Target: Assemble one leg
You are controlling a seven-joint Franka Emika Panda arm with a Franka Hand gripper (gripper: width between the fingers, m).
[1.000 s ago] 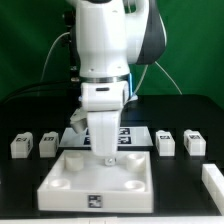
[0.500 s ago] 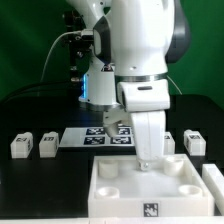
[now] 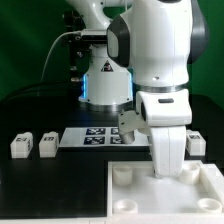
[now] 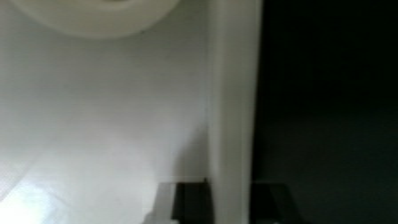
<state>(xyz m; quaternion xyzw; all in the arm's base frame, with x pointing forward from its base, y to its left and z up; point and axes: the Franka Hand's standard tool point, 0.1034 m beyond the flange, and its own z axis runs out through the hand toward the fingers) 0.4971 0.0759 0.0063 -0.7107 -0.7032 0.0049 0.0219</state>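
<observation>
Two small white legs with tags stand on the black table at the exterior view's left. Another leg stands at the right, partly behind the arm. My gripper points down onto the far wall of the large white tray at the lower right. In the wrist view the tray's upright wall runs between my two dark fingers, which are closed on it. My gripper holds no leg.
The marker board lies flat in the middle of the table behind the tray. The tray has round corner sockets and reaches the picture's right and lower edges. The robot base stands at the back.
My gripper and the white tray have slid together toward the exterior view's right and nearer the camera. The legs and the marker board have not moved.
</observation>
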